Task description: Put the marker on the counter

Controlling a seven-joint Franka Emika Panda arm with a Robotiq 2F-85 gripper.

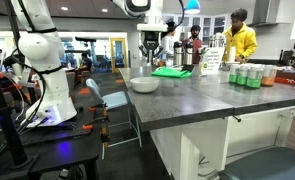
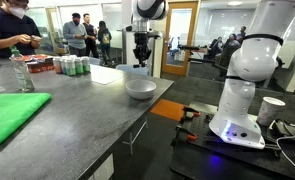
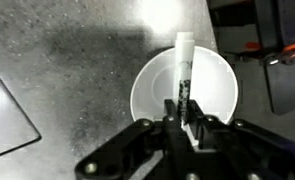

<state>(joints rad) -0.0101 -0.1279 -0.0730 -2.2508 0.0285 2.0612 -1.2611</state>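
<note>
1. In the wrist view the end effector [image 3: 180, 120] has its fingers drawn in narrow and clamped on the marker [image 3: 183, 75], gripping its dark lower part
2. The marker's white end sticks out past the fingertips, pointing away from the camera
3. From that view the marker is seen against the inside of the white bowl [image 3: 152, 95], with its white tip up by the bowl's far rim
4. The bowl stands on the grey speckled worktop [image 3: 67, 70], close to the edge
5. In both exterior views the end effector [image 1: 150, 50] [image 2: 141, 58] hangs in the air above the bowl [image 1: 144, 85] [image 2: 140, 88], apart from it; the marker is too small to make out there
6. The marker is therefore held aloft, not lying on the worktop [image 1: 207, 97] [image 2: 77, 115]
7. A green cloth [image 1: 171, 71] [image 2: 12, 112] and a cluster of cans [image 1: 249, 75] [image 2: 72, 66] sit farther along the worktop, well apart from the bowl
</note>
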